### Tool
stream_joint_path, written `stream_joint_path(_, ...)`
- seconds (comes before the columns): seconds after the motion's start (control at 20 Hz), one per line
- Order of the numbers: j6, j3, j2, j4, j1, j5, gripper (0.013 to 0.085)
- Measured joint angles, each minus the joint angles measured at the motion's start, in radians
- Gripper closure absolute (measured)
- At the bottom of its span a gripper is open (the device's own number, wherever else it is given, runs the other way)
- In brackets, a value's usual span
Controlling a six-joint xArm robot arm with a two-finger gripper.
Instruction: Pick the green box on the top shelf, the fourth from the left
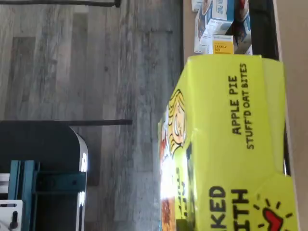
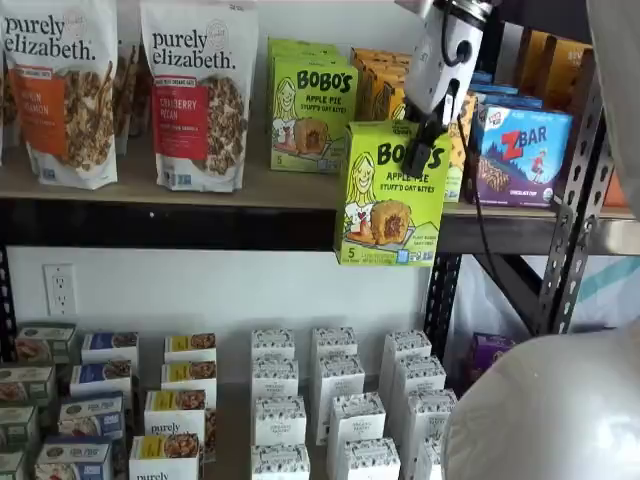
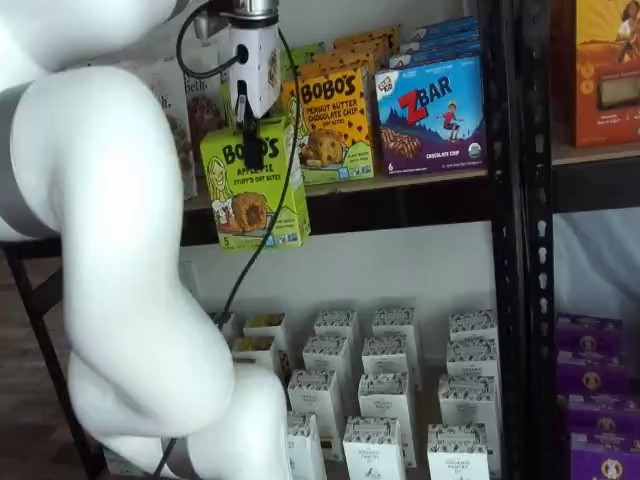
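You are holding the green box (image 2: 390,192) in the gripper (image 2: 420,150), whose black fingers are pinching it only at its upper edge, so the whole carton is hanging below the grip, out in front of the top shelf (image 2: 200,222) and dipping past its black front rail. In both shelf views the box is clear of the board, with its lower part overlapping the rail from the near side. The main risk, as you are judging it: the pinch is high and narrow, so the carton may be swinging or slipping, and a thin cardboard flap could be buckling under the fingers. A quick pull or a turn would be the likely cause. Nearest you the space is open, and the wrist view is showing bare floor beside the box, with other cartons at the top and a dark object at the lower left. Farther in, a second Bobo's carton (image 2: 312,112) is standing on the shelf to the left, the orange cartons (image 2: 382,88) directly behind, and the ZBar box (image 2: 520,155) to the right by the perforated upright (image 2: 575,210); a sideways drift right would be closing on that upright.
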Motion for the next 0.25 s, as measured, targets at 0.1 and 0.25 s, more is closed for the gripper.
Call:
stream_joint_path(0.1,-0.007,0.003,0.0,-0.001,-0.006,-0.001,0.069)
stream_joint_path(0.25,-0.017,0.008,-0.001,-0.003,-0.016,-0.003,0.069)
